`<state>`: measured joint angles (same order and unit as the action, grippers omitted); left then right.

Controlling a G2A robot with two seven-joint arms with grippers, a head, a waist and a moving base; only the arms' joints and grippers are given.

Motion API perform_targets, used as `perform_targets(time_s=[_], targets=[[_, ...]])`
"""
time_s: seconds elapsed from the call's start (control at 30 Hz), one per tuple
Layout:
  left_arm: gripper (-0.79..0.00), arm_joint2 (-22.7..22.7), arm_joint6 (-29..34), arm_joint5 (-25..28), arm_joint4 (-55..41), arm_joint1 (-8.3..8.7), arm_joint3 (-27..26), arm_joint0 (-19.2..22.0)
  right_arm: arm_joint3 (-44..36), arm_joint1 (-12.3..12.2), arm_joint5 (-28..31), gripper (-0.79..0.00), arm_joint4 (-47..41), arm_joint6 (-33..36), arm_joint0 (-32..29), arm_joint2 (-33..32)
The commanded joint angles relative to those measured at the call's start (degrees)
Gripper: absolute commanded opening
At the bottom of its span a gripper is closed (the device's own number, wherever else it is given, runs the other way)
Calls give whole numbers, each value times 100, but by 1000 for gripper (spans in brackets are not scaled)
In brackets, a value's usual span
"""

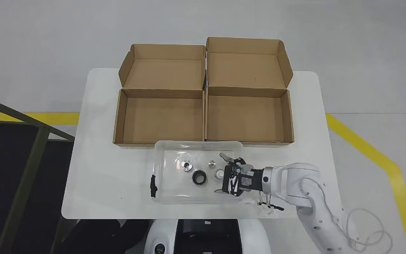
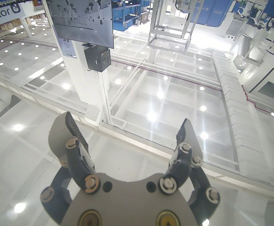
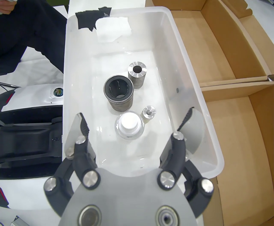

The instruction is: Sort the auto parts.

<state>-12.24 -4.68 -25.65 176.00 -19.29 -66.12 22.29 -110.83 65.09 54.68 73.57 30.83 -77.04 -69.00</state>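
A clear plastic bin (image 1: 166, 190) sits at the table's front edge and holds the auto parts. In the right wrist view I see a black linear bearing (image 3: 118, 94), a grey metal sleeve with a bore (image 3: 137, 73), a small silver stud (image 3: 149, 113) and a white cap in a clear ring (image 3: 129, 125), all standing upright on the bin's floor (image 3: 90, 85). My right gripper (image 3: 136, 119) hangs open over the bin's near end, its fingers straddling the white cap from above. My left gripper (image 2: 126, 119) is open, holds nothing and points up at the ceiling.
Two open cardboard boxes (image 1: 158, 120) (image 1: 248, 119) stand side by side behind the bin, flaps raised at the back. Black tape and a white label (image 3: 90, 18) mark the bin's far end. Bare white table (image 1: 101, 165) lies left of the bin.
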Motion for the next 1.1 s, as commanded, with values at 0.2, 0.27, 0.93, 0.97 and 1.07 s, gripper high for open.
perform_targets(time_s=[0.2,0.27,0.93,0.97,1.07], targets=[[0,0,0,0,0,0,0,0,-22,-40,-205,-308,82,249,28,100],[0,0,0,0,0,0,0,0,-13,-52,-206,-400,102,285,36,124],[0,0,0,0,0,0,0,0,-264,-186,-125,-785,11,212,26,105],[0,0,0,0,0,0,0,0,-323,-199,-110,-785,3,194,-11,66],[0,0,0,0,0,0,0,0,-528,-240,10,-785,-67,70,-121,-51]])
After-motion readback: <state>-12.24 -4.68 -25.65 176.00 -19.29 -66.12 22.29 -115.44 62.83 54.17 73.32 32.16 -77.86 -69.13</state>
